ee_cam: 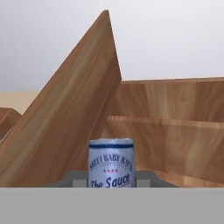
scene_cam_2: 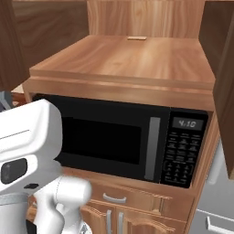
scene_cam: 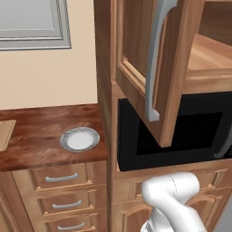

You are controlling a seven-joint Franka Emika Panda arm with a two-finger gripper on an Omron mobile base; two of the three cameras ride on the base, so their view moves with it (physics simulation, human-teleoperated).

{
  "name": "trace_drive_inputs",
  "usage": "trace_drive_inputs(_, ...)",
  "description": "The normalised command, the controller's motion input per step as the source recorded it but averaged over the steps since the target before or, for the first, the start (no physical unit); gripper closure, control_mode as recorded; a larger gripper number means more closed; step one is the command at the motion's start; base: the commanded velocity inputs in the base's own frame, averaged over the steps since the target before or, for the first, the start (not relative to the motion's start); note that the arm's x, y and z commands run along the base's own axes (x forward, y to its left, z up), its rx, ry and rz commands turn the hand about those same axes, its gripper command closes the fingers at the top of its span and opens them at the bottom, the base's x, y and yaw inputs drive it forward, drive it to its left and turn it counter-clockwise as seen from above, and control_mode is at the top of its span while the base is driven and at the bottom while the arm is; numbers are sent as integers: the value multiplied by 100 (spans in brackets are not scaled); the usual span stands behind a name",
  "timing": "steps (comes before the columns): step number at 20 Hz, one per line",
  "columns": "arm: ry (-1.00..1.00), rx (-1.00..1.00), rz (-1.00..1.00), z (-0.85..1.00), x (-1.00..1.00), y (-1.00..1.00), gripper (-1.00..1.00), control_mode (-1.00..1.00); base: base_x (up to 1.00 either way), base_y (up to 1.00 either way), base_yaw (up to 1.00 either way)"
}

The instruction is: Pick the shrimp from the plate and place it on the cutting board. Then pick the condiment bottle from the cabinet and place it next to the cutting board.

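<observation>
Hand [ee_cam: 111, 180] sits with its two grey fingers pressed against both sides of the condiment bottle [ee_cam: 110, 162], so it reads as clamped on it. The label fills the low middle of the hand view, with cabinet [scene_cam: 136, 41] wood panels behind it.

**Where the goal is:** in the left base view the cutting board [scene_cam: 4, 133] is just a tan corner at the far left edge of the surface [scene_cam: 41, 120]. The plate [scene_cam: 79, 138] lies between it and the cabinet column.

**Risks, as I judge them:**
- The open left cabinet door [scene_cam: 174, 90] and its long silver handle [scene_cam: 154, 68] hang out over the microwave [scene_cam_2: 114, 137]. Swing left too tight and you clip them with the bottle or the wrist.
- The grip looks low on a smooth round body, so a knock or a fast swing could twist the bottle or let it slip.
- Set it down tilted and it tips or rolls.
- Drop it too far left and it lands on the board, not beside it.
- You could also nudge the plate on the way past.

**Counts:**
- Bottle: one
- Plate: one
- Board: one
- Microwave: one
- Open doors: two
- Drawers [scene_cam: 61, 177] under the surface: three
</observation>
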Motion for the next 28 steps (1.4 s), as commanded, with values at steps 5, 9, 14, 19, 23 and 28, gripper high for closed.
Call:
trace_drive_inputs(5, 0, 0, 0, 0, 0, 0, 100, 100, -46, 0, 0)
trace_drive_inputs(9, 0, 0, 0, 0, 0, 0, 100, 100, -41, 0, 0)
trace_drive_inputs(14, 0, 0, 0, 0, 0, 0, 100, 100, -41, 0, 0)
trace_drive_inputs(19, 0, 0, 0, 0, 0, 0, 100, 100, -42, 0, 0)
trace_drive_inputs(23, 0, 0, 0, 0, 0, 0, 100, 100, -44, 0, 0)
trace_drive_inputs(28, 0, 0, 0, 0, 0, 0, 100, 100, -38, 1, 0)
